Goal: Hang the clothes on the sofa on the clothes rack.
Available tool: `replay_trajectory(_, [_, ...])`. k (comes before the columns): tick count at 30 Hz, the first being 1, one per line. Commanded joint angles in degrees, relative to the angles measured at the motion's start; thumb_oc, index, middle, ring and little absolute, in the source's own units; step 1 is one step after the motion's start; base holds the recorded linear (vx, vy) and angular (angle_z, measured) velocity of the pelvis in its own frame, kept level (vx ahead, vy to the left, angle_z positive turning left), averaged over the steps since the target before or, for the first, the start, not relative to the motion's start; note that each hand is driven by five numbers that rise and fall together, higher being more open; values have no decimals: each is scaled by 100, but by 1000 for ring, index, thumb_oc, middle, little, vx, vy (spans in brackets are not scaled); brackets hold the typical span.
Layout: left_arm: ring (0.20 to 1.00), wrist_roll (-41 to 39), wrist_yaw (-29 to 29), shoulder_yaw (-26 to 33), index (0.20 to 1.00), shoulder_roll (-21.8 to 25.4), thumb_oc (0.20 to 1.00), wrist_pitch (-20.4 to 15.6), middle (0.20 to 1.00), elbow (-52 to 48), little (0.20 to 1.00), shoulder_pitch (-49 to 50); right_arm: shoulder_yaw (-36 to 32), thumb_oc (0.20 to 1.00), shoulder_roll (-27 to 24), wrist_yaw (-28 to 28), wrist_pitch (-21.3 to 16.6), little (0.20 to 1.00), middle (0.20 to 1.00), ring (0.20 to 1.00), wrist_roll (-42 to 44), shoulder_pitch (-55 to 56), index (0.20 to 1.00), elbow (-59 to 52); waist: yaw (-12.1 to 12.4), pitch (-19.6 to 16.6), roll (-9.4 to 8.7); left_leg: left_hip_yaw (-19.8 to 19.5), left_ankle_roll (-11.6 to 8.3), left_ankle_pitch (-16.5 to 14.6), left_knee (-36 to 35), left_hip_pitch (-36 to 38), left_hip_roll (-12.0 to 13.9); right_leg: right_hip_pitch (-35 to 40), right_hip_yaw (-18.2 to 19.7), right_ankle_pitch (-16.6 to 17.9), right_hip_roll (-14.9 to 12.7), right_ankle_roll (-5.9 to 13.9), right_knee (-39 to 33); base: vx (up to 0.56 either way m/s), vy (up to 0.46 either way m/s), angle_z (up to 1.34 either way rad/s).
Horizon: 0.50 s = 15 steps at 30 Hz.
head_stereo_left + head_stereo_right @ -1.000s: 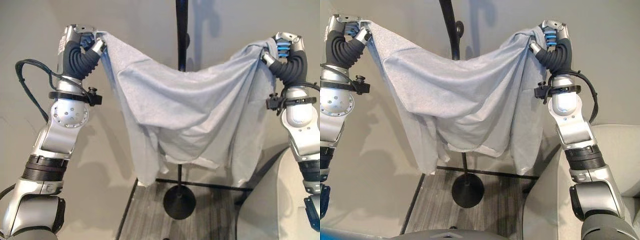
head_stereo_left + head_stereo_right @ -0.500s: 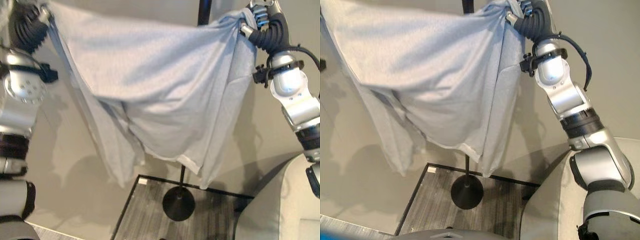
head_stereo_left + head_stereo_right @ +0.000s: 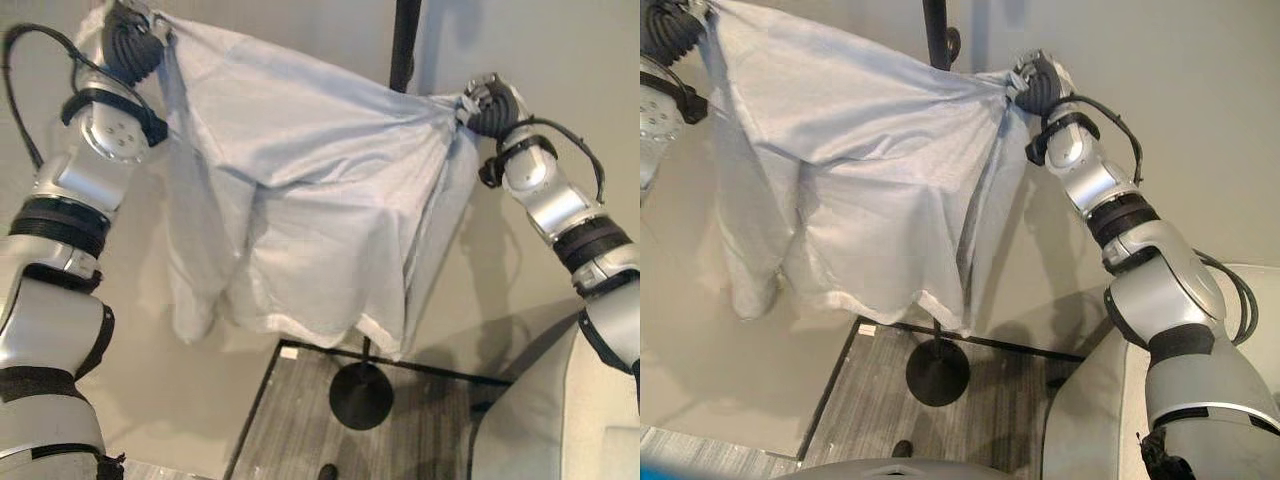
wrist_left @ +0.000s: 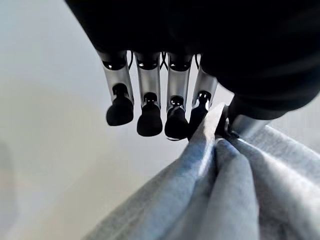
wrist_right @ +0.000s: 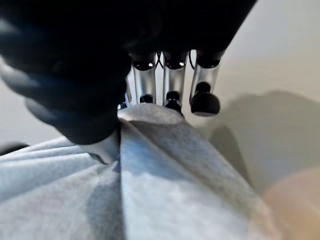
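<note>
A light grey shirt [image 3: 310, 210] hangs spread between my two raised hands, in front of the black clothes rack pole [image 3: 405, 45]. My left hand [image 3: 130, 40] is shut on one top corner, high at the left. The left wrist view shows the cloth [image 4: 225, 200] pinched between its thumb and fingers [image 4: 150, 117]. My right hand [image 3: 485, 105] is shut on the other corner, just right of the pole and lower than the left. In the right wrist view the fabric [image 5: 150, 190] bunches under the fingers [image 5: 205, 102]. The hem dangles above the rack's round base [image 3: 360, 395].
The rack stands on a dark striped floor panel [image 3: 290, 440] against a plain beige wall. The grey sofa [image 3: 1090, 420] fills the lower right corner, beneath my right arm.
My right hand has come down and in toward the pole. My left hand has moved in from the view's left edge, so the shirt now slopes down to the right.
</note>
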Motion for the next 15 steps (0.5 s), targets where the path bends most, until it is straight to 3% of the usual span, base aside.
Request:
replay_trajectory(1, [200,-172,121,38,200,139,200,-39,200,315,200,-719,-194,200,-442,-266,11,200,200,200,-164,-567,200,373,202,299,36,403,-255,-550,43,364,404,-50,-112,217,-699,710,174,-29,30,-4])
replay_trajectory(15, [200,-145,46,176,200,-439,200,7,200,73,200,-520,-239,200,-649,-276,249,200,200,200,-547,-419,200,722,26,377,145,424,-209,-626,43,419,333,-71,-36,218,-799,718,211,0,2,-1])
